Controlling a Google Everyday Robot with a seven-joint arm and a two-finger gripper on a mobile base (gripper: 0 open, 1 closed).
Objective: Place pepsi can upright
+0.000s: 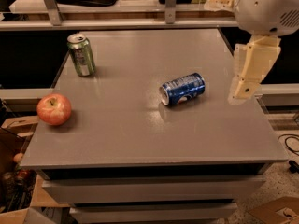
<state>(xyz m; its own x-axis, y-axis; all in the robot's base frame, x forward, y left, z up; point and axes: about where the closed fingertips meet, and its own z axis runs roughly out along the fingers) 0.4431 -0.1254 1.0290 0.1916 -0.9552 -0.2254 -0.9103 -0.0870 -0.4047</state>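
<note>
The grey table (140, 139) is lit from above, and a soft sheen is seen just before the pepsi can (182, 89). Short shadows are cast beside the apple (54, 109) and the green can (81, 54). The gripper (238, 94), above the table's right edge, is brightly lit.

On the table (140, 139) the pepsi can (182, 88) lies on its side a little right of the middle. A second can (81, 54) stands upright at the back left corner, and an apple (54, 109) sits nearer the front by the left edge. The gripper (242, 87) hangs over the right edge, just right of the pepsi can and apart from it.
</note>
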